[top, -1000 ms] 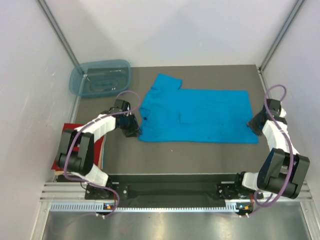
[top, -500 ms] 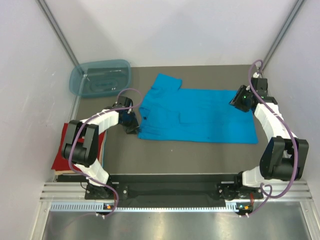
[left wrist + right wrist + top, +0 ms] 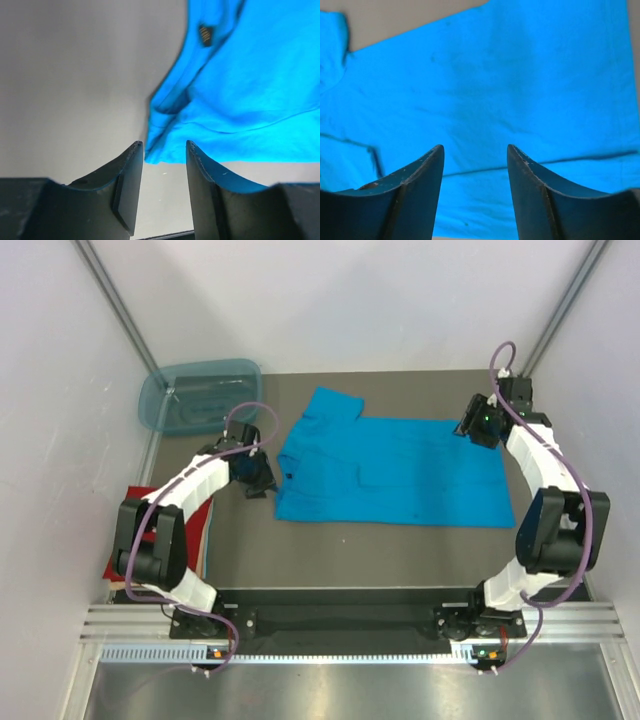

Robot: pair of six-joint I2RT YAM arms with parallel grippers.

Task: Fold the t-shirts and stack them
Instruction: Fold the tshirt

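Several t-shirts are on the table [image 3: 330, 540]. The turquoise t-shirt [image 3: 390, 472] lies spread flat in the middle, and the red t-shirt [image 3: 116, 565] lies at 8 o'clock. The turquoise collar has a small dark label [image 3: 204, 34], too blurred to read. The left gripper [image 3: 258, 478], fingers apart and empty, is at this shirt's 9 o'clock edge. The right gripper [image 3: 478, 422], also apart and empty, is over its 2 o'clock corner.

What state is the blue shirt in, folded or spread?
Mostly spread: the blue shirt lies flat and wide, one sleeve sticking out. Whether any layer is folded under, cannot tell.
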